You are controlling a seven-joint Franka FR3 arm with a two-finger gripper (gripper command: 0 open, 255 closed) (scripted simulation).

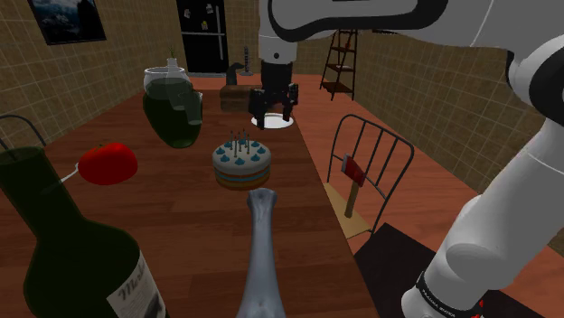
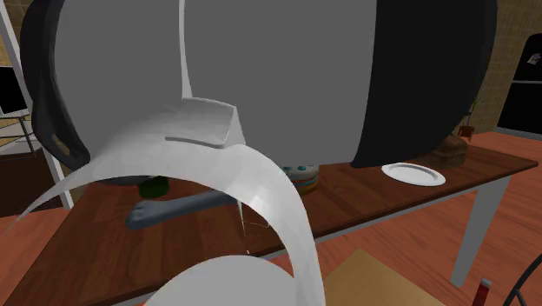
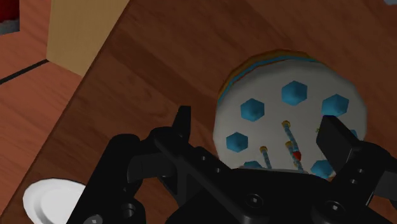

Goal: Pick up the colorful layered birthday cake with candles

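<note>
A long brown wooden table (image 1: 185, 221) runs down a room with tiled walls toward a black fridge (image 1: 203, 36) at its far end. The layered cake (image 1: 241, 163) stands upright about halfway along the table, near the edge on the chair's side. Its white top is dotted with blue hexagons, and orange and blue bands ring its side. Thin candles (image 3: 289, 137) rise from its middle. Bare wood lies all around it, so a grasp from above looks unobstructed. The gripper (image 1: 272, 119) hangs above the table just beyond the cake, spread wide and holding nothing. That width probably suits the cake's broad body, which the jaws must straddle at the sides rather than press on the candles. In the wrist view one of the fingers (image 3: 337, 137) shows in front of the cake's top and the other is over bare wood beside it. Neither appears to touch the cake. Below the gripper in the shoulder view lies a white plate (image 1: 282, 126) with nothing on it. Further out, toward that view's left, a rounded glass jar (image 1: 172, 108) is dark green through most of its body, which I take for liquid. A red fruit (image 1: 108, 163) lies nearer the camera. Nearest of all are a dark green labelled bottle (image 1: 63, 244), its contents unreadable, and a grey bone-like object with a knobbly end that seems to lie on its side. Off the table, a chair (image 1: 361, 219) carries a red-headed hatchet (image 1: 352, 170).
</note>
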